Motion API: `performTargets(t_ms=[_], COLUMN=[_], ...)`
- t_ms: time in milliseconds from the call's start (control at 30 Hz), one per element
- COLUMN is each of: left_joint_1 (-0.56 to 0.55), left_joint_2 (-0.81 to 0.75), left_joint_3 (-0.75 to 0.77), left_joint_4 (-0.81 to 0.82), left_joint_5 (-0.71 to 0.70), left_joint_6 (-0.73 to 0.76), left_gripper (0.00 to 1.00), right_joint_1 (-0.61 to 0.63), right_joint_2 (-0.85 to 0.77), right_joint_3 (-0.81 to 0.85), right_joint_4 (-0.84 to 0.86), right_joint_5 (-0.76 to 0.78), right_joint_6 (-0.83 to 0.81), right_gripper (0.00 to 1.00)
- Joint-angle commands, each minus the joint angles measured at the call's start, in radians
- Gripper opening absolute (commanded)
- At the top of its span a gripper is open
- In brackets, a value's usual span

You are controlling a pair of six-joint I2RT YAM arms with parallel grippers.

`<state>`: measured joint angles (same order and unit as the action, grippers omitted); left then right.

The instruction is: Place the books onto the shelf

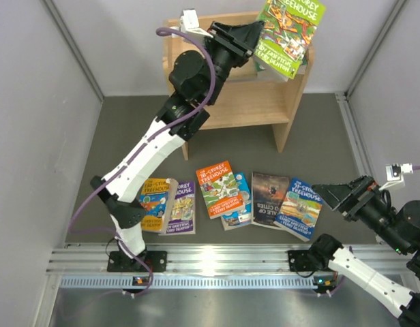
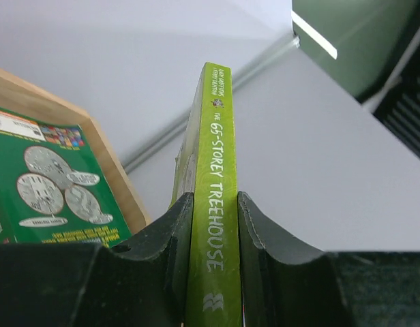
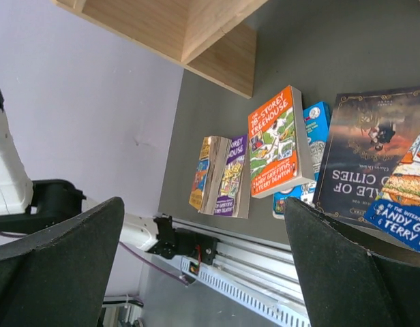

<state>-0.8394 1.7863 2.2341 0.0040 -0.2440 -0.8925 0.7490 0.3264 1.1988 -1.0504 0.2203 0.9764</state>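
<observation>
A thin bright-green paperback book (image 2: 210,170) is clamped by its spine in the left gripper (image 2: 215,218) and held over the small light-wood two-tier shelf (image 1: 244,102), apparently for setting onto another green book (image 2: 53,184) lying on top. Six bright paperbacks (image 1: 227,191) are left flat on the dark grey worktop (image 1: 128,129); the right gripper (image 1: 329,194) is held wide apart near them, seemingly readied.

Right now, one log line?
left tool: shut on green book | book: above shelf | right tool: open, empty | unshelved: six books

Six books (image 1: 223,189) on the table (image 1: 114,122), two green books (image 1: 290,27) at one shelf (image 1: 251,102), two arms (image 1: 152,153).
</observation>
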Motion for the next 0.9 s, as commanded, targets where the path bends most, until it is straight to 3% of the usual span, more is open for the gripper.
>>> performTargets(t_ms=[0,133,267,533,633,667,767,800,867], left_joint_1=[-0.001,-0.012,-0.053,-0.119,-0.118,-0.118,-0.112,-0.107,-0.086], left_joint_2=[0.056,0.151,0.245,0.205,0.231,0.252,0.272,0.275,0.277], left_joint_3=[0.034,0.094,0.189,0.094,0.139,0.178,0.214,0.217,0.222], left_joint_4=[0.304,0.306,0.274,0.258,0.231,0.22,0.194,0.183,0.14], left_joint_5=[-0.228,-0.379,-0.469,-0.659,-0.637,-0.623,-0.585,-0.568,-0.513], left_joint_6=[-0.105,-0.167,-0.08,0.095,0.167,0.187,0.26,0.277,0.326], left_gripper=[0.0,0.0,0.0,0.01,0.11,0.23,0.43,0.59,0.72], right_joint_1=[0.009,0.009,0.021,0.05,0.056,0.058,0.062,0.065,0.067], right_joint_2=[-0.001,-0.009,-0.013,-0.061,-0.079,-0.084,-0.089,-0.092,-0.093], right_joint_3=[0.028,0.045,0.079,0.094,0.104,0.108,0.123,0.127,0.131], right_joint_4=[-0.031,-0.056,-0.097,-0.158,-0.18,-0.194,-0.212,-0.218,-0.218], right_joint_5=[0.007,0.02,0.056,0.108,0.12,0.123,0.137,0.139,0.145], right_joint_6=[0.011,0.016,0.016,0.057,0.07,0.073,0.077,0.079,0.08], right_gripper=[1.0,1.0,1.0,1.0,1.0,1.0,1.0,1.0,1.0])
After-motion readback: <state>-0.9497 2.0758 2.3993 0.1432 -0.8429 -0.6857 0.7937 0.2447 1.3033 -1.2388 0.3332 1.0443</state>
